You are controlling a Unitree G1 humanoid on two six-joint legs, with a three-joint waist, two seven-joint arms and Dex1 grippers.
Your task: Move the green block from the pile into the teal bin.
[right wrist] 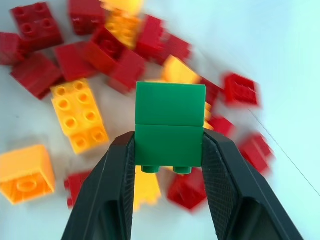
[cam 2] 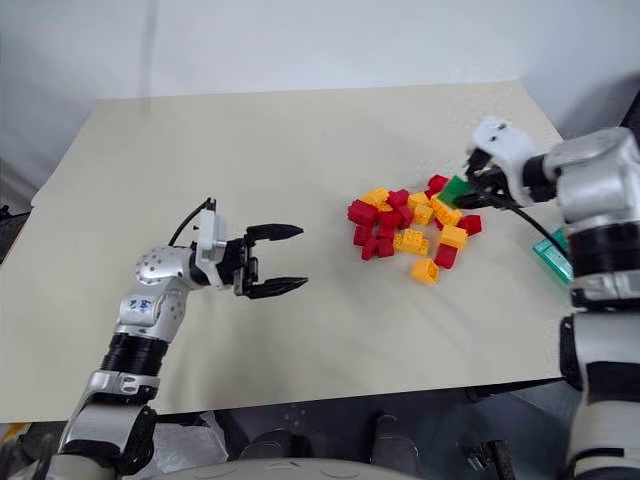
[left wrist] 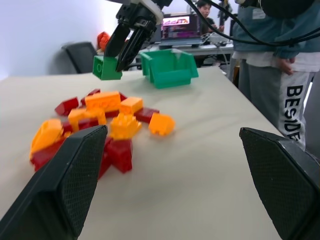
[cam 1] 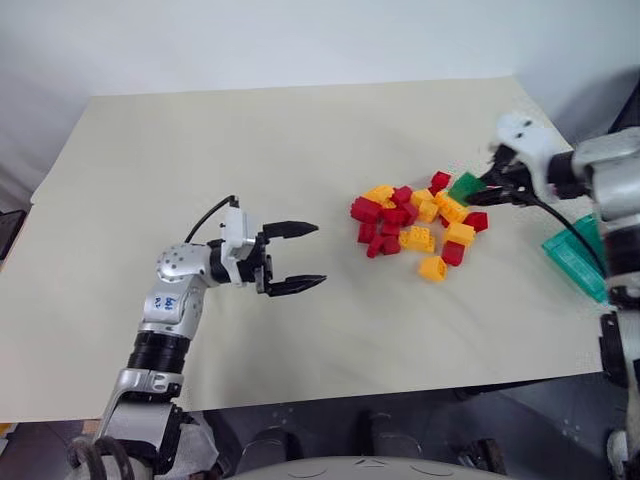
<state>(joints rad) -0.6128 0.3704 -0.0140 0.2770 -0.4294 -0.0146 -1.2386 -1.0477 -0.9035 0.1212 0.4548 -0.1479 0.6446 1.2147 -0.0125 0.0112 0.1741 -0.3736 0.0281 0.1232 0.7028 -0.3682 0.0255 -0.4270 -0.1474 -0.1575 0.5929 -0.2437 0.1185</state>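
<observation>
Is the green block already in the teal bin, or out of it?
Out. The right gripper holds the green block above the pile; the teal bin lies apart.

A broad cream-coloured rectangular table (cam 1: 250, 130) stands against a plain pale grey wall (cam 1: 300, 40). Beyond its right edge, a dark office chair (left wrist: 80, 54), a cluttered desk with a lit monitor (left wrist: 176, 26), and a person in grey trousers (left wrist: 280, 95).

Head views overlook table (cam 1: 250, 140); wrist views sit close.
</observation>
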